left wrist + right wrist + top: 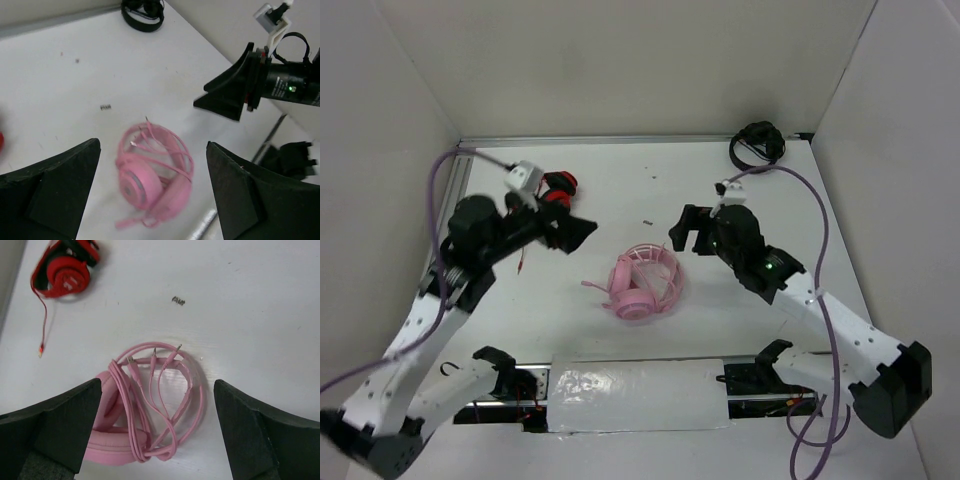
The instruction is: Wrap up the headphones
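The pale-pink headphones (645, 281) lie on the white table between my two arms. Their thin pink cable (131, 405) is looped in several turns around the headband, and its plugs rest near the top of the band. My left gripper (582, 232) hovers to their left, open and empty, looking down at the headphones (150, 177). My right gripper (681, 232) hangs to their upper right, also open with nothing between its fingers. The headphones (165, 390) sit below it in the right wrist view. Neither gripper touches them.
Smaller red-and-black headphones (558, 186) with a red cord lie at the back left, behind my left gripper. Black headphones (758, 143) sit in the far right corner. A tiny dark piece (647, 222) lies behind the pink set. White walls enclose the table.
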Available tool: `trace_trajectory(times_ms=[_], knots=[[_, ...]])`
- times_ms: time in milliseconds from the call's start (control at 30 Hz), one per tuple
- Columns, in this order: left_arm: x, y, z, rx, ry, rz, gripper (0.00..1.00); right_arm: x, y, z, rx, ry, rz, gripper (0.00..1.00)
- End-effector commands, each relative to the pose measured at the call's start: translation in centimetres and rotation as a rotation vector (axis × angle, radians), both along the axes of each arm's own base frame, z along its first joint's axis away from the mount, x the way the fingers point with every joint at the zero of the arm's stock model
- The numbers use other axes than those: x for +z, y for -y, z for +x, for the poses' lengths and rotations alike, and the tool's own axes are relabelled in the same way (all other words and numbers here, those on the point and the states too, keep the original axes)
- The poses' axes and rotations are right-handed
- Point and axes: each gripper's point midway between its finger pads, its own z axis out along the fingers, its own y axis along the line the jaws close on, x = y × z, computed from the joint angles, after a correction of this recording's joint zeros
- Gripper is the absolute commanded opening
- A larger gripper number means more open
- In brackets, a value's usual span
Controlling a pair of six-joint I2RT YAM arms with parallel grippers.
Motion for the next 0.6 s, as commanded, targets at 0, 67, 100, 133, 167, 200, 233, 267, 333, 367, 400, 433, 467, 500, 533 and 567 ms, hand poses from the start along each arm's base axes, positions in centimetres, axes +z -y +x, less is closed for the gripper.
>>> trace_trajectory(times_ms=[0, 67, 100, 133, 167, 200, 233, 267, 333, 367, 400, 433, 467, 500, 533, 567], knots=[[-5.5, -3.9, -3.9, 0.286, -0.343, -0.145, 0.99, 3.2, 1.9, 0.4, -0.195, 0.063, 0.211, 1.00], [-8.6, -5.5, -5.8, 0.369, -0.436, -0.150, 0.99, 3.3, 5.4, 0.3, -0.361, 0.108, 0.211, 1.00], [-8.9, -6.1, -6.9, 0.388, -0.437, -0.170, 0.99, 3.7, 6.1, 0.1, -0.412, 0.113, 0.258, 1.00], [-9.3, -6.7, -7.3, 0.421, -0.456, -0.184, 0.99, 3.6, 6.9, -0.2, -0.443, 0.115, 0.260, 1.00], [-10.0, -7.1, -8.1, 0.470, -0.522, -0.221, 0.99, 4.2, 7.9, -0.7, -0.482, 0.143, 0.273, 1.00], [-9.8, -7.4, -8.8, 0.477, -0.515, -0.233, 0.99, 4.3, 8.6, -0.9, -0.530, 0.135, 0.303, 1.00], [-9.9, -7.3, -9.1, 0.466, -0.516, -0.238, 0.99, 4.0, 9.3, -1.4, -0.557, 0.120, 0.286, 1.00], [-9.5, -7.2, -9.4, 0.453, -0.501, -0.250, 0.99, 4.4, 10.4, -1.7, -0.615, 0.132, 0.305, 1.00], [-9.5, -7.2, -9.8, 0.438, -0.494, -0.256, 0.99, 4.5, 11.8, -2.4, -0.668, 0.132, 0.291, 1.00], [-9.5, -7.2, -9.8, 0.437, -0.498, -0.255, 0.99, 4.5, 12.0, -2.5, -0.679, 0.134, 0.294, 1.00], [-9.6, -7.1, -9.9, 0.439, -0.503, -0.258, 0.99, 4.4, 12.3, -2.7, -0.688, 0.132, 0.291, 1.00], [-9.7, -7.1, -9.9, 0.438, -0.505, -0.256, 0.99, 4.5, 12.4, -2.8, -0.685, 0.138, 0.292, 1.00], [-9.8, -7.1, -9.8, 0.437, -0.503, -0.251, 0.99, 4.5, 12.5, -3.0, -0.690, 0.147, 0.305, 1.00], [-9.9, -7.2, -9.8, 0.441, -0.506, -0.249, 0.99, 4.5, 12.5, -3.0, -0.687, 0.156, 0.316, 1.00], [-9.9, -7.1, -9.8, 0.440, -0.512, -0.246, 0.99, 4.5, 12.4, -3.0, -0.662, 0.169, 0.299, 1.00], [-10.1, -7.1, -9.7, 0.441, -0.515, -0.242, 0.99, 4.9, 12.4, -3.1, -0.659, 0.187, 0.320, 1.00]])
